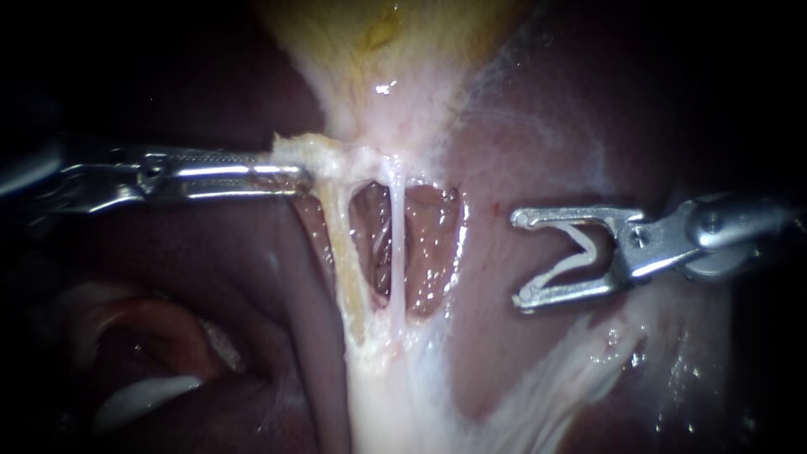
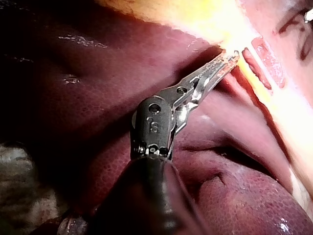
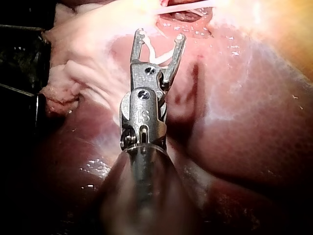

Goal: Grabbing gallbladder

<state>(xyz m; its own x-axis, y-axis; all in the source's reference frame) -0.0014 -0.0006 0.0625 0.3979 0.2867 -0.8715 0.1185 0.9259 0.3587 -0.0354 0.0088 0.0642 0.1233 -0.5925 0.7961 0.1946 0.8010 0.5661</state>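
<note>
Closest to the endoscope, my right instrument (image 1: 519,259) reaches in from the right edge at mid-height, over the dark red liver (image 1: 546,143). Its jaws stand wide apart, and each touches a leg of a white V-shaped clip (image 1: 574,252) carried between them. They sit apart from the opening in the tissue at centre. My left instrument (image 1: 304,176) comes in level from the left edge. Its jaws are pressed together on the pale, frayed lower edge of the gallbladder (image 1: 378,34), just left of centre. That organ is the yellowish body at top centre, tapering down into whitish tissue. Below it a thin white tube (image 1: 395,244) runs upright through the opening. A yellowish strand (image 1: 336,244) borders the opening's left side, near the left instrument's tip.
</note>
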